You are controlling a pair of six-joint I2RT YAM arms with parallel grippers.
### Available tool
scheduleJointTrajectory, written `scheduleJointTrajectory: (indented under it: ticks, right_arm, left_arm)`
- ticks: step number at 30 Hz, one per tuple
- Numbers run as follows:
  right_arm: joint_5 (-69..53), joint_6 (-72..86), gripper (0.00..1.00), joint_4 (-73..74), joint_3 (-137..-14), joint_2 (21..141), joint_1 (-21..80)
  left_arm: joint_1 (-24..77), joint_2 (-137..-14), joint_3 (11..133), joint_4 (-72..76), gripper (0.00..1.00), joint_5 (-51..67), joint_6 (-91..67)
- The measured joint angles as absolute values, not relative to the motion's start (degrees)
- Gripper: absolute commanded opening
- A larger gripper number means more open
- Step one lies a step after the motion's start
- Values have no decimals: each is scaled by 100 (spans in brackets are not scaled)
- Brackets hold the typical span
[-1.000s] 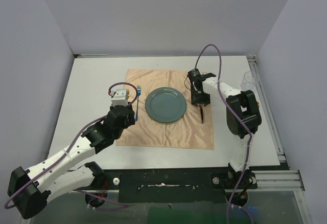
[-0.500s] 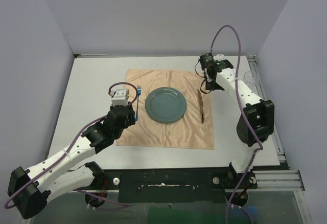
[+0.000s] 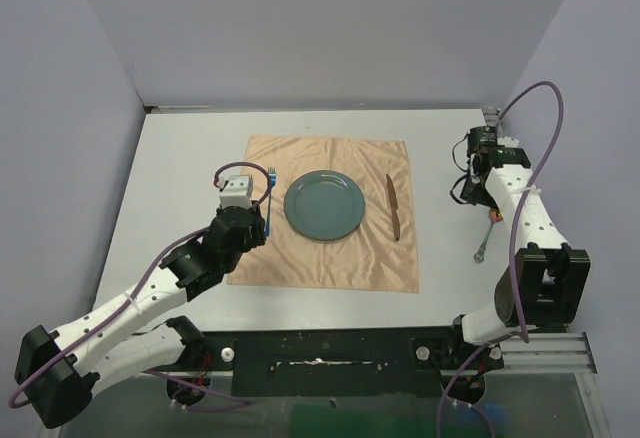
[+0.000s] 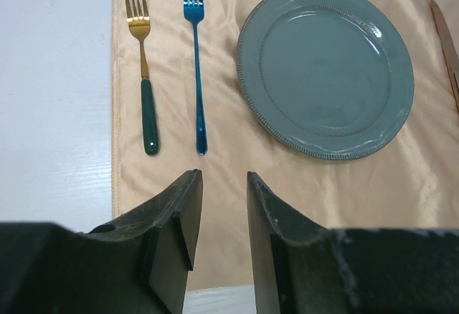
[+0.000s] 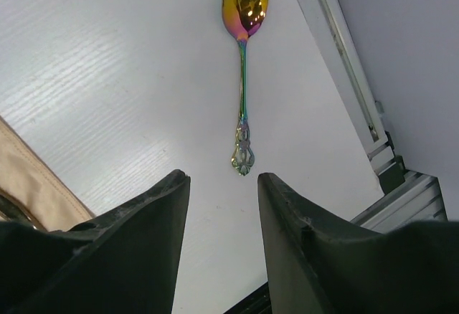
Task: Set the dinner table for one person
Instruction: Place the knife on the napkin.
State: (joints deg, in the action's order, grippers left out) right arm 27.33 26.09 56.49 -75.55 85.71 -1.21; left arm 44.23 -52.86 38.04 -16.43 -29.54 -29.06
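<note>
On the white dinner table lies a peach cloth with a green plate on it. A blue fork lies left of the plate and a brown knife right of it. The left wrist view shows a gold fork, the blue fork, the plate and the knife. My left gripper hovers over the cloth's left side, slightly open and empty. My right gripper is open and empty just short of an iridescent spoon on the bare table.
An aluminium rail runs along the table's right edge, close to the spoon. Grey walls stand behind and on both sides. The cloth's corner shows at the left of the right wrist view.
My right arm has swung from the knife on the cloth out to the right, over the spoon. The knife stays on the cloth. The left arm has not moved.
</note>
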Motion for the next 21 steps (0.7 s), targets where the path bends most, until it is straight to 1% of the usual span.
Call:
scheduleJointTrajectory:
  ticks: [5,10,15,21]
  right_arm:
    - [2429,2556,45,5400,-6851,8571,-506]
    - [1955,2377,44,5065,-6169,8571,-1328]
    - [1542,2226,44,4727,-5966,8569,-1946]
    - [1116,2165,44,4195,-5942,8602,-2097]
  left_arm:
    - [4423,-5286,3785,-1647,30,-2943,-2906]
    - [4423,-5328,3785,-1645,30,-2910,-2906]
    - [4423,-5507,3785,-1645,30,-2912,-2882]
    - [4423,-5734,3785,-1636,31,-2919,-2816]
